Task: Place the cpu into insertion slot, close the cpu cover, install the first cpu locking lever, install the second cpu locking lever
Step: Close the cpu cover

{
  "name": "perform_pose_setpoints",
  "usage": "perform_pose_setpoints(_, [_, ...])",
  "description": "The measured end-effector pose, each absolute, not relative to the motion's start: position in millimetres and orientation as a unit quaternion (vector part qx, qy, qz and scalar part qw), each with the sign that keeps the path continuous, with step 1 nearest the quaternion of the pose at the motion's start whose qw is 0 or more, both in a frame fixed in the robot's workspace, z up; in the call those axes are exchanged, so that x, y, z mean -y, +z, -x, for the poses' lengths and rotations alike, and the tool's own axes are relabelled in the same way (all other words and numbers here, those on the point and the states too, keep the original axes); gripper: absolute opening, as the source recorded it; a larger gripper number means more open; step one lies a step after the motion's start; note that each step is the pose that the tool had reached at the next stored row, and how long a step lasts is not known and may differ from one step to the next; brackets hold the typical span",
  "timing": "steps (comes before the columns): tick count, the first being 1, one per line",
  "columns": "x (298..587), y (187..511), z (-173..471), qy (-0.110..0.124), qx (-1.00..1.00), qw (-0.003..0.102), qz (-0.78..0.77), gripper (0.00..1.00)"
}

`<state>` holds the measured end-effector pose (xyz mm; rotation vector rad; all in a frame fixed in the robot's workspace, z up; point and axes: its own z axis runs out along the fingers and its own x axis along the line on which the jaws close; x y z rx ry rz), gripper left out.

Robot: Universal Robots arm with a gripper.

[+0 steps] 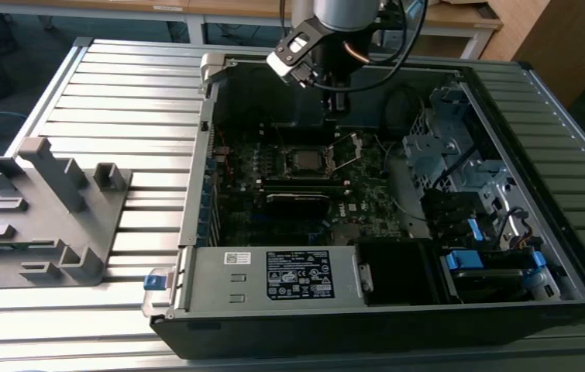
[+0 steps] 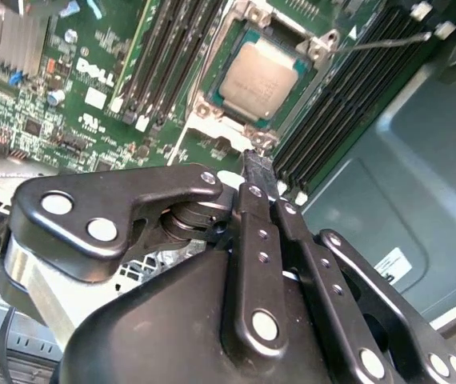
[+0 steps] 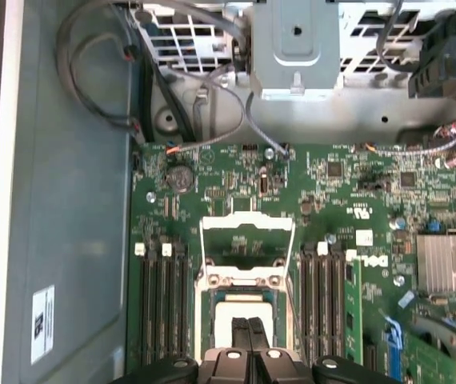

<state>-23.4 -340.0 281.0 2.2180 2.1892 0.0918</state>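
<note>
Hovering with black tool (image 2: 258,164) clenched on nothing above dull grey square cpu (image 2: 256,80) lying in silver-rimmed square insertion slot (image 2: 212,76), risking nudging it askew if brushing past toward flipped-open thin silver cpu cover (image 3: 248,222).

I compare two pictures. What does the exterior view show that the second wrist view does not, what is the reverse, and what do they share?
The exterior view adds the open computer case, the slatted table, the grey fixture and the labelled power supply. The second wrist view adds a close look at the cpu seated in the insertion slot, with a thin locking lever beside it. Both show the green motherboard and the tool.
</note>
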Motion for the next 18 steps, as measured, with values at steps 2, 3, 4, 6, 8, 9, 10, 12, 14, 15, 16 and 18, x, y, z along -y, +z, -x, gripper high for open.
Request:
perform_pose_setpoints(2, [340.0,280.9,19.3,0.029,-0.702,0.012,-0.711,0.11])
perform_pose_setpoints(3, [340.0,280.8,17.3,0.029,-0.702,0.012,-0.711,0.11])
perform_pose_setpoints(4, [340.0,280.7,15.2,0.029,-0.702,0.012,-0.711,0.11])
perform_pose_setpoints(6, [340.0,280.6,11.1,0.029,-0.702,0.012,-0.711,0.11])
perform_pose_setpoints(8, [340.0,280.5,6.5,0.029,-0.702,0.012,-0.711,0.11])
perform_pose_setpoints(9, [340.0,280.5,4.2,0.029,-0.702,0.012,-0.711,0.11])
perform_pose_setpoints(10, [340.0,280.4,2.3,0.029,-0.702,0.012,-0.711,0.11])
perform_pose_setpoints(12, [340.0,280.4,0.5,0.029,-0.702,0.012,-0.711,0.11])
perform_pose_setpoints(14, [340.0,280.4,0.5,0.029,-0.702,0.012,-0.711,0.11])
perform_pose_setpoints(15, [340.0,280.4,0.5,0.029,-0.702,0.012,-0.711,0.11])
perform_pose_setpoints(16, [340.0,280.4,0.5,0.029,-0.702,0.012,-0.711,0.11])
perform_pose_setpoints(18, [340.0,280.4,0.4,0.029,-0.702,0.012,-0.711,0.11])
